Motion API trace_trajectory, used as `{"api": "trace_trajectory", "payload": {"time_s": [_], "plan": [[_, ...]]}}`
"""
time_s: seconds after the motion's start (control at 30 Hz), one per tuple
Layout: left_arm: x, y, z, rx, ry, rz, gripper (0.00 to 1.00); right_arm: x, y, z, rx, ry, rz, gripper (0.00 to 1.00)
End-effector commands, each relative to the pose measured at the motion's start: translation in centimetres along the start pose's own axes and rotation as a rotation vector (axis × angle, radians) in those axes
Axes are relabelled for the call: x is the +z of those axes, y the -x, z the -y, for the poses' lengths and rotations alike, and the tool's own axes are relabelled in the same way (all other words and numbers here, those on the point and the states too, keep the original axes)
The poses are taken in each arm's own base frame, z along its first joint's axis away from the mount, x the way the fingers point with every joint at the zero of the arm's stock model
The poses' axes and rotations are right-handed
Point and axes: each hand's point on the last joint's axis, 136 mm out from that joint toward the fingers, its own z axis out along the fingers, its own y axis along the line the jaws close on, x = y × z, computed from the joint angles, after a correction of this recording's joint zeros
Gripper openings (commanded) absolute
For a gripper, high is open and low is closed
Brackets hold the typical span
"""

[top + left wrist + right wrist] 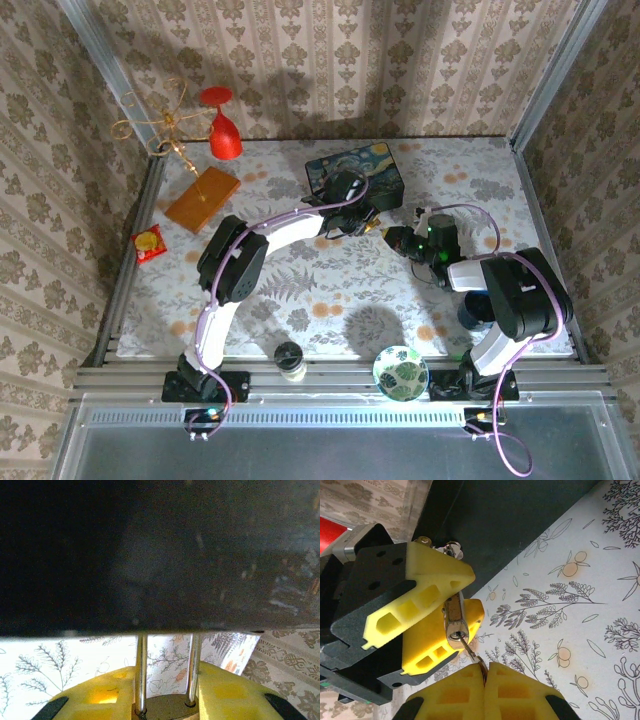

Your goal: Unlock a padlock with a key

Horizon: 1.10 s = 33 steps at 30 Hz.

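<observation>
- Padlock (453, 616) pinched between the left gripper's (166, 700) yellow fingers (427, 580), narrowed onto its brass body, shackle (141, 670) pointing at the starry-night box (365, 165) just beyond.
- Keyhole end turned toward the right gripper (485, 680).
- Key (471, 654) roughly in line with the padlock's long axis, tip right at the keyhole, possibly already a little way in.
- Right fingers pressed tight together on the key's head, close in and best placed to push and twist.
</observation>
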Motion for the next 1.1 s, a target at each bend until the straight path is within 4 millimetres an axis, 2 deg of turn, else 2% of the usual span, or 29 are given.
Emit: {"api": "trace_trajectory", "payload": {"time_s": [0.0, 0.2, 0.53, 0.87, 1.07], "plan": [[1.3, -0.9, -1.4, -0.081, 0.041, -0.058, 0.0, 0.4, 1.6, -0.8, 0.04, 0.016, 0.056, 0.0], [1.6, -1.2, -1.2, -0.072, 0.042, -0.065, 0.0, 0.8, 1.6, -0.9, 0.136, 0.026, 0.053, 0.0], [1.7, -1.3, -1.6, -0.062, 0.055, -0.07, 0.0, 1.2, 1.8, -2.7, 0.241, 0.119, 0.0, 0.0], [1.9, -1.4, -1.5, -0.051, 0.055, -0.076, 0.0, 0.5, 2.2, -3.8, 0.307, 0.18, -0.043, 0.0], [2.1, -1.5, -1.2, -0.053, 0.051, -0.081, 0.0, 0.6, 1.7, -4.0, 0.292, 0.17, -0.079, 0.0]]}}
